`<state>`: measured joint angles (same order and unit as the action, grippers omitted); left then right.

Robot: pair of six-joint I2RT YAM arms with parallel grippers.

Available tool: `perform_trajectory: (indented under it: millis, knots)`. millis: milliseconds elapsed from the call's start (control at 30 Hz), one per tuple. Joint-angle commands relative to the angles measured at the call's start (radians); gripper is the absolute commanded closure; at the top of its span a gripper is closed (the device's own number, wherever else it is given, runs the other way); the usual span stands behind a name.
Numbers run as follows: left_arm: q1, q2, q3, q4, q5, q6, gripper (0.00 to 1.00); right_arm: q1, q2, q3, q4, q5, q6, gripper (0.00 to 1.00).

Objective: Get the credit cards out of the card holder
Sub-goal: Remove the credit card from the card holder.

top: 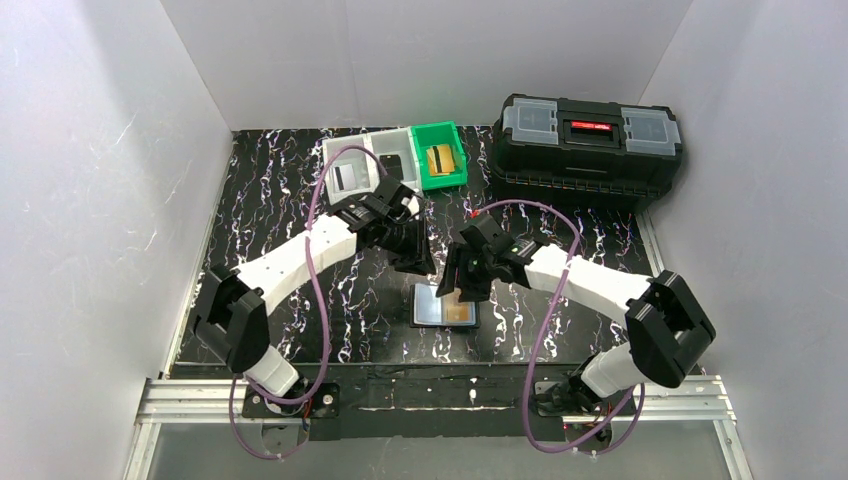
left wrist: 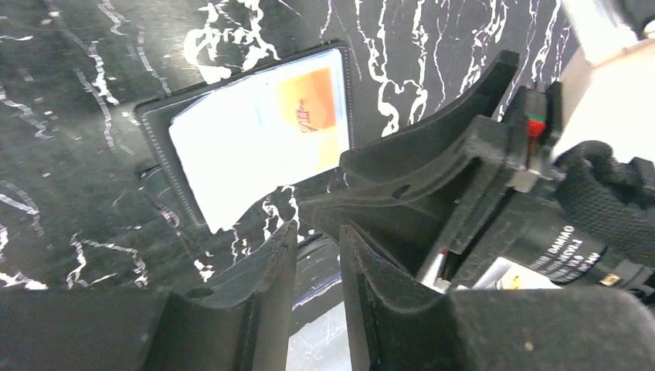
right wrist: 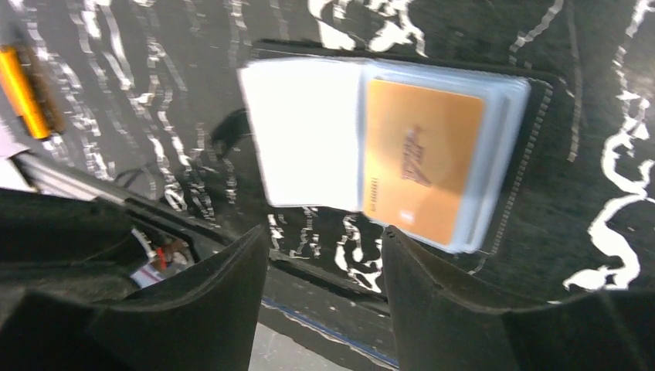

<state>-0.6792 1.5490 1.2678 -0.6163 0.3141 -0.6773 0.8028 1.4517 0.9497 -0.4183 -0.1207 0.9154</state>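
Top external: right claw (top: pixel 460 294) hovers over card holder (top: pixel 431 306).

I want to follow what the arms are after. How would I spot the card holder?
On the black, white-veined table, look near the middle, where the left gripper and right gripper hover. The card holder lies open flat there, a small black wallet. Unlike the bins and toolbox at the back, it shows shiny clear pockets, with an orange card in the right half.

No legible txt or nos.
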Motion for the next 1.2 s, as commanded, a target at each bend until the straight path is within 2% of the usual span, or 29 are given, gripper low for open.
perform_trajectory:
  millis: [0,267,467,900,1033,1100,1167]
  knots:
    - [-0.026,0.065,-0.045,0.084,0.084,-0.047,0.75,-0.003,0.005,-0.034,-0.09,0.076,-0.012,0.39]
    - [-0.029,0.157,-0.103,0.174,0.1,-0.062,0.77,-0.004,0.034,-0.045,-0.103,0.115,-0.042,0.55]
    - [-0.028,0.206,-0.151,0.241,0.14,-0.063,0.8,-0.008,0.077,-0.04,-0.099,0.116,-0.064,0.6]
    - [-0.029,0.278,-0.214,0.394,0.226,-0.084,0.78,-0.008,0.097,-0.048,-0.136,0.174,-0.072,0.64]
    - [-0.028,0.293,-0.224,0.399,0.221,-0.087,0.78,-0.008,0.069,-0.015,-0.174,0.206,-0.081,0.54]
    - [-0.029,0.29,-0.224,0.4,0.221,-0.085,0.77,-0.008,0.082,-0.016,-0.161,0.202,-0.078,0.54]
    - [-0.029,0.293,-0.226,0.402,0.224,-0.084,0.77,-0.008,0.117,-0.014,-0.142,0.185,-0.076,0.6]
